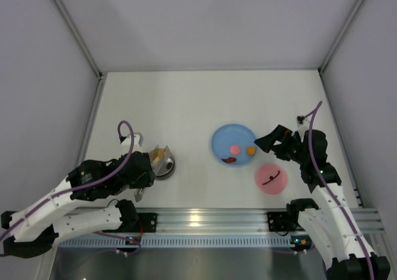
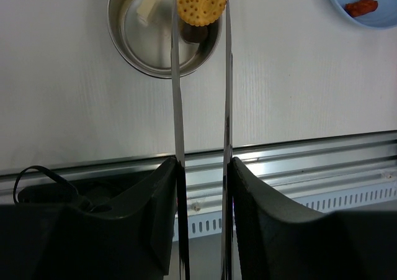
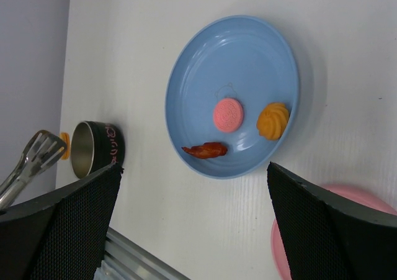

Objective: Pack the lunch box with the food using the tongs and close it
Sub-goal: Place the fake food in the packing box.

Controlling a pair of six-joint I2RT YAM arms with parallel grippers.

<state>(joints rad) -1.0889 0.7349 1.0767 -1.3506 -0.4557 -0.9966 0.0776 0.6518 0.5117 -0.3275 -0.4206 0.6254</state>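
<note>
- Left gripper (image 2: 201, 168): part-closed, its fingers clamped on the tongs' handle end. It is the arm nearer the pot.
- Tongs (image 2: 176, 106): long axis runs from the gripper toward 12 o'clock in the left wrist view, with the tips squeezed on a biscuit (image 2: 201, 2).
- Biscuit: orange dotted disc, held over the pot's rim at about 2 o'clock of its mouth. By judgement, a release calls for the tips a touch nearer the centre.
- Pot (image 2: 133, 41): steel, upright, open, at the tongs' tip end. It holds a cube (image 2: 147, 7) and a dark bit (image 2: 193, 35).
- Plate (image 3: 248, 63): at 3 o'clock of the pot in the top view, well apart. It carries a strip (image 3: 206, 149), pink disc (image 3: 227, 114) and orange piece (image 3: 273, 120).
- Lid (image 1: 263, 173): pink, flat on the table, at 5 o'clock of the plate.
- Right gripper (image 3: 193, 174): wide open, empty, hovering at the plate's edge with the lid near.
</note>
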